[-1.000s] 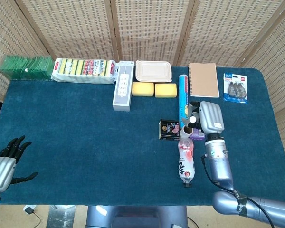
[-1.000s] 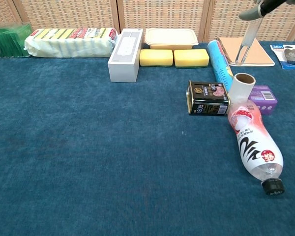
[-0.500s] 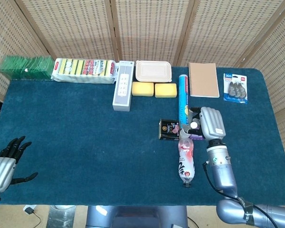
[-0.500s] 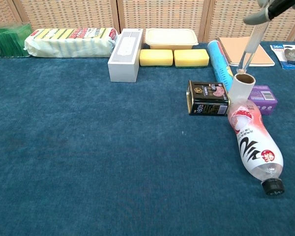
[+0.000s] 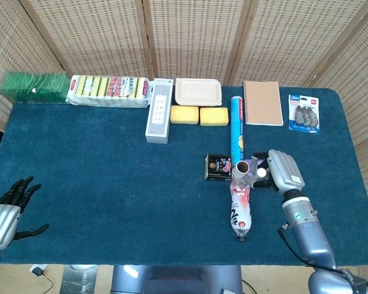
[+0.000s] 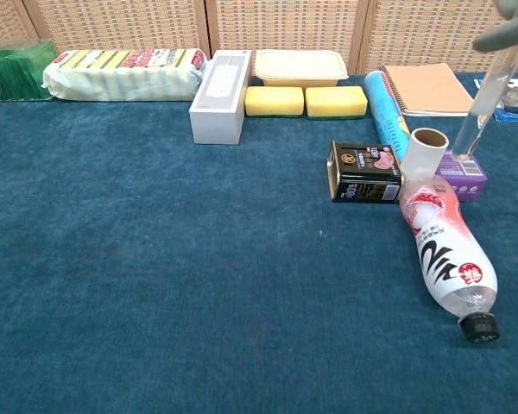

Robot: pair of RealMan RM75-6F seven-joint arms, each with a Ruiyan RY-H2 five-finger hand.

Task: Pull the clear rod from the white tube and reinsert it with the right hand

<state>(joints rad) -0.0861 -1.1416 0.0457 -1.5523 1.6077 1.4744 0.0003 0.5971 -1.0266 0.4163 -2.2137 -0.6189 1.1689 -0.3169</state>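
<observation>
Toward the right side of the desk (image 5: 80, 184), the white tube (image 6: 424, 155) stands upright with its open mouth facing up, touching the lying bottle (image 6: 446, 252) and just beside the dark tin (image 6: 365, 172). The right robot hand (image 5: 282, 171) is clamped on the clear rod (image 6: 483, 110), which hangs nearly upright, leaning slightly. Its lower tip sits over the purple box (image 6: 463, 172), to the right of the tube's mouth, not above it. So the tube lies toward the desk's middle from the rod tip, and I judge the rod must shift that way, axis kept upright, before lowering. The left robot hand (image 5: 6, 211) rests at the desk's near left corner, fingers apart, holding nothing, well away.
</observation>
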